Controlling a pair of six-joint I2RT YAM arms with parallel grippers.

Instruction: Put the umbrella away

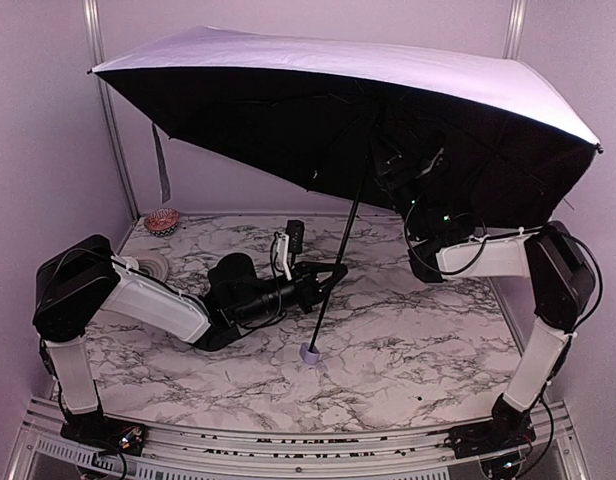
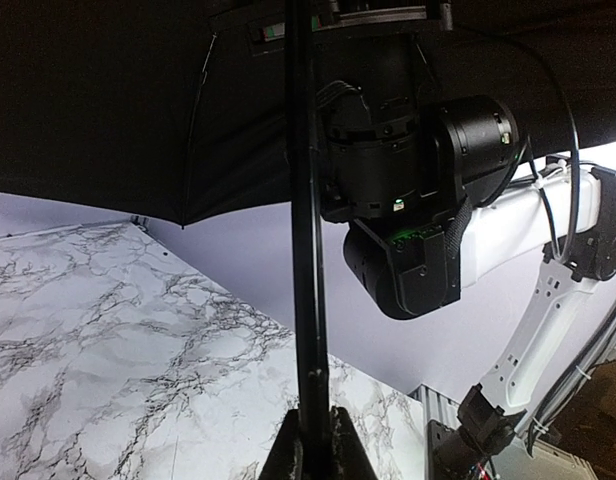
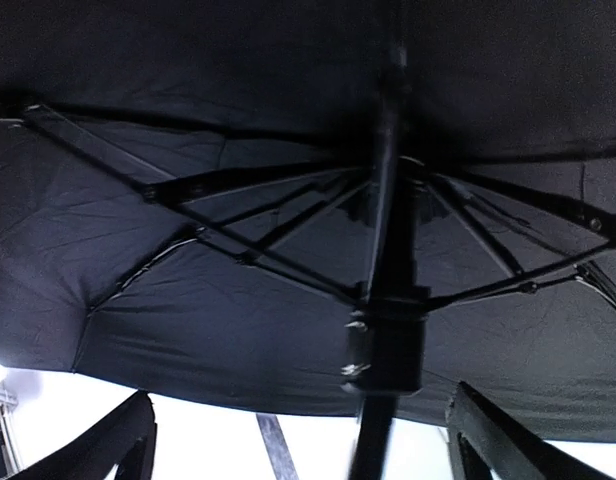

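**Overhead, left-wrist and right-wrist views.** We see the compact umbrella (image 1: 388,80), pale lavender fabric outside and black lining inside, standing fully open over the white, grey-veined marble-pattern table (image 1: 428,330). Its canopy tilts down toward the right and covers most of the back of the workspace.

The thin black metal shaft (image 1: 350,225) slants down and leftward from under the canopy. It ends in the small lavender block handle (image 1: 310,353), which hangs above the table between the two arms.

The left gripper (image 1: 333,272) is raised over the table and is clenched on the shaft well above the handle. In the left-wrist view we see its black fingers (image 2: 346,455) pressed against either side of the shaft.

The right gripper (image 3: 303,420) reaches up beneath the canopy, near the top of the shaft. Its two fingers (image 3: 118,445) stand wide apart, released. The shaft and the black sliding collar (image 3: 386,345) lie between them, and we see them touch neither finger.

Thin black metal ribs (image 3: 238,215) fan out from the shaft against the lining. A grey strap (image 1: 163,165) hangs from the canopy's left edge. A small reddish woven bowl (image 1: 163,220) sits at the table's far left corner, well apart from the handle.
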